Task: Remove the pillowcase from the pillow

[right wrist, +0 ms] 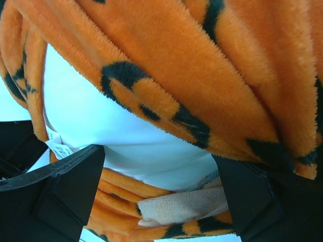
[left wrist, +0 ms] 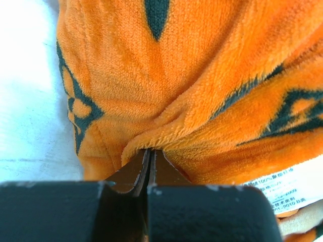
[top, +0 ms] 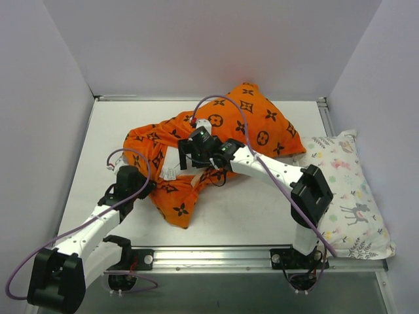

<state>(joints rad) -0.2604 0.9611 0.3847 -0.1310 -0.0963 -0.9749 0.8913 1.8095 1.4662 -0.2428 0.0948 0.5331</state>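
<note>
The orange pillowcase point(top: 249, 124) with black motifs lies rumpled across the table's middle. Its open end faces the left, where a white patch of the pillow point(top: 172, 158) shows. My left gripper point(top: 145, 188) is at the case's lower left edge. In the left wrist view it point(left wrist: 150, 153) is shut, with a fold of the orange pillowcase point(left wrist: 192, 91) pinched at its tips and a white tag point(left wrist: 287, 187) to the right. My right gripper point(top: 188, 159) hovers over the opening. In the right wrist view it point(right wrist: 159, 154) is open wide around the pillow point(right wrist: 126, 136) and the pillowcase point(right wrist: 202, 65).
A white animal-print pillow point(top: 346, 196) lies along the table's right edge, beside the right arm's base. White walls enclose the table point(top: 249, 216) on the left, back and right. A beige knitted lining point(right wrist: 184, 206) shows inside the case's hem.
</note>
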